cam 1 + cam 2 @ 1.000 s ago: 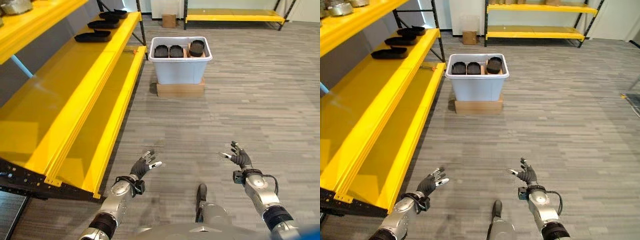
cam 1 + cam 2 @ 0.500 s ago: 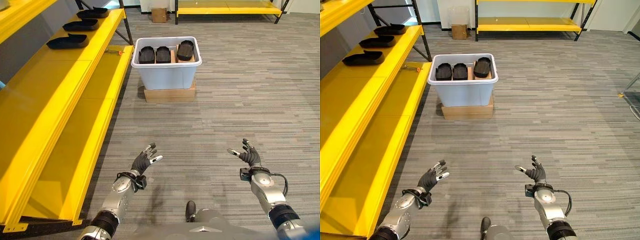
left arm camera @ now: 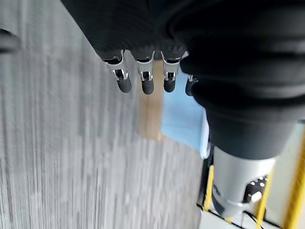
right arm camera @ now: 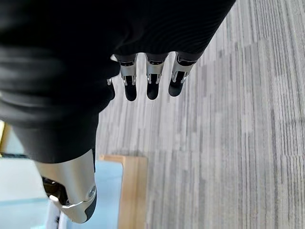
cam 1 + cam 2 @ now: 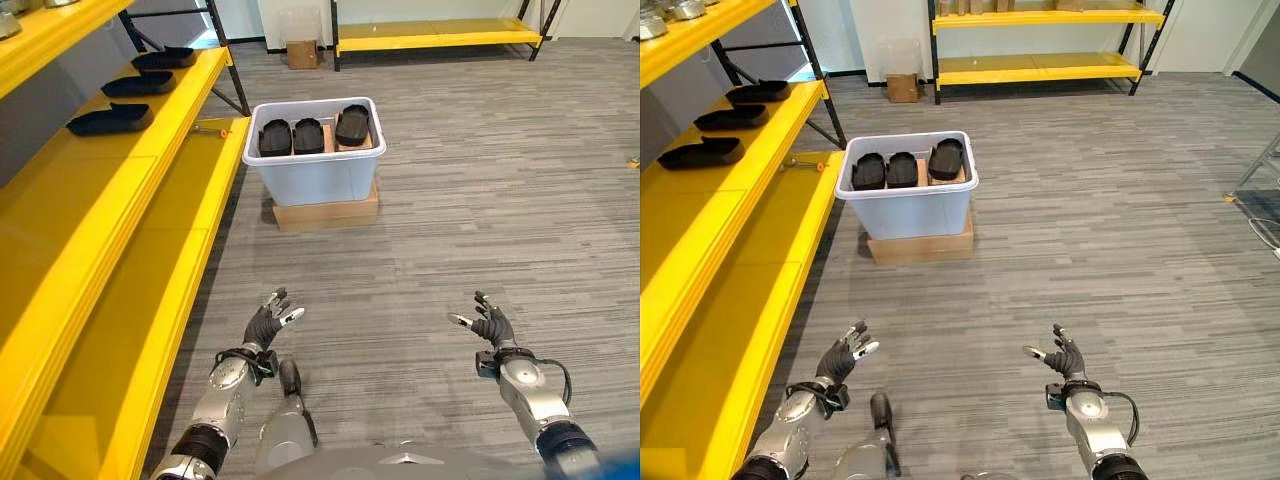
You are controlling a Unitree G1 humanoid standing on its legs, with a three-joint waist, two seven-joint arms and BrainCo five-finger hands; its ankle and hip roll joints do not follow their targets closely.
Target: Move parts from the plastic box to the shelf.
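The rectangular pale blue-grey plastic box (image 5: 316,170) holds black oval moulded parts (image 5: 309,136). The flat cardboard base (image 5: 325,212) under it is tan. The long metal shelf (image 5: 95,230) is bright yellow and carries further black parts (image 5: 108,120). The floor (image 5: 480,200) is grey with fine horizontal streaks.

Bright even light, blurred wrist views

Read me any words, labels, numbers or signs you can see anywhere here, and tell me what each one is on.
None can be read.
Plastic box: plain wall, no label in sight.
Cardboard base under it: no print visible.
Black parts in the box: no markings visible.
Small carton by the far shelf: too small to tell.
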